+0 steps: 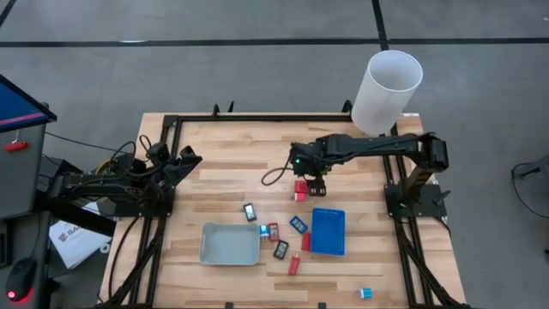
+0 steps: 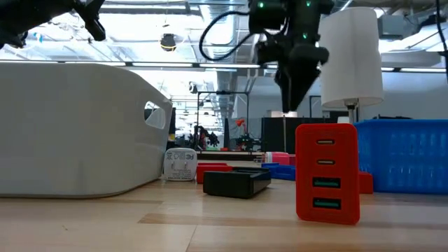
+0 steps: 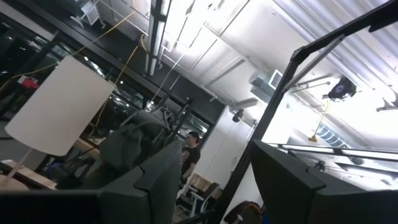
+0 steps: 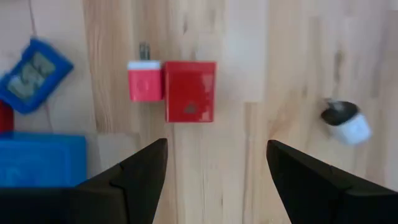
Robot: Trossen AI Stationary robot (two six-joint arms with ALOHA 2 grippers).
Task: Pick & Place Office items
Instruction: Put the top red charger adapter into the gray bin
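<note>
Two red blocks lie side by side on the wooden table: a larger one (image 4: 189,91) and a smaller one with metal prongs (image 4: 144,81), seen together as red blocks (image 1: 300,190) from above. My right gripper (image 4: 216,149) hangs open just above and beside them, pointing down, touching nothing. In the low view it (image 2: 294,94) is well clear of the tabletop. More office items lie flat between the trays, among them a blue-faced piece (image 4: 28,78) and a black piece (image 1: 280,250). My left gripper (image 3: 211,180) waits open at the table's left, tipped up.
A grey tray (image 1: 230,244) and a blue tray (image 1: 328,230) lie toward the near edge. A tall white cylinder (image 1: 386,90) stands at the far right. A red charger block (image 2: 327,173) stands upright close to the low camera. A small white-and-black piece (image 4: 345,123) lies beside the right gripper.
</note>
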